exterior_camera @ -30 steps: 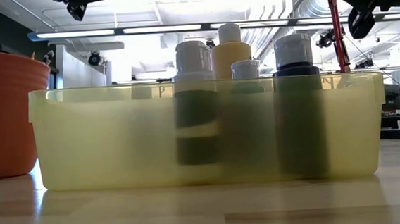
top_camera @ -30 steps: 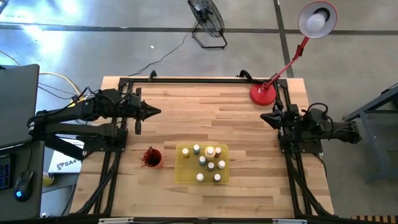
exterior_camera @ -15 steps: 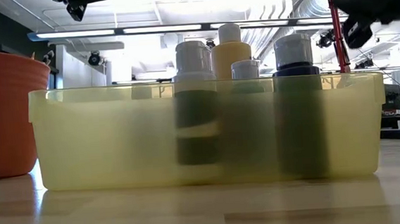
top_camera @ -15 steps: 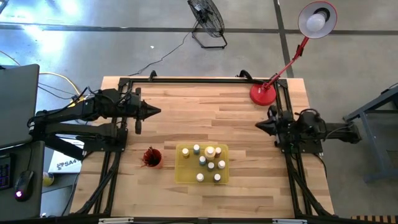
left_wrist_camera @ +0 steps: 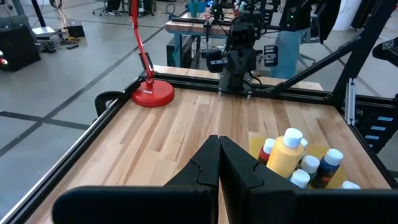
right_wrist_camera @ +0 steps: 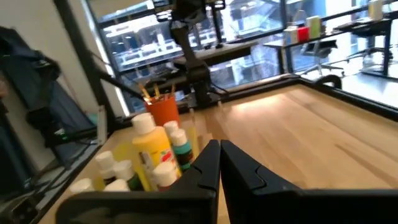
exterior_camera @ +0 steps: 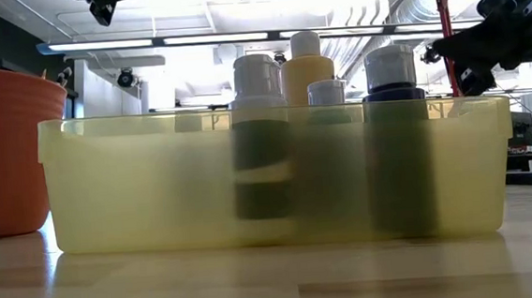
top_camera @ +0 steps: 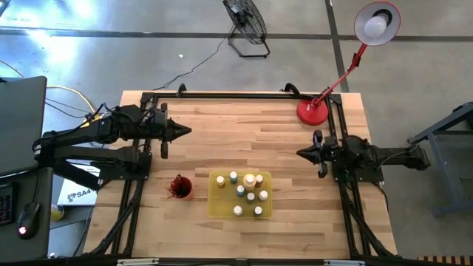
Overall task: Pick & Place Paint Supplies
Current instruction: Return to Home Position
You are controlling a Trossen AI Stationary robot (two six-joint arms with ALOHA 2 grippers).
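Bare desk (top_camera: pixel 244 133) lies open ahead of the left gripper's (top_camera: pixel 187 132) jaws, straight across to the right gripper (top_camera: pixel 301 153). Between both jaws but off to the side stand the yellow tray (top_camera: pixel 218 205) of paint bottles (top_camera: pixel 250 196) and the red cup (top_camera: pixel 179 187). The lamp base (top_camera: pixel 312 111) sits near the right jaws.

A wooden table (top_camera: pixel 244 125) carries a flat yellow tray (top_camera: pixel 214 207) near its front edge, holding a cluster of small pale-capped paint bottles (top_camera: pixel 241 191). Just beside the tray, on the left arm's side, stands a red cup (top_camera: pixel 185 192) with thin brushes (top_camera: pixel 176 182) poking out. The left gripper (top_camera: pixel 185 132) hangs over the table's left part, fingers together in a point; the right gripper (top_camera: pixel 301 152) does likewise at the right. A red lamp (top_camera: pixel 312 111) stands at the far right corner.
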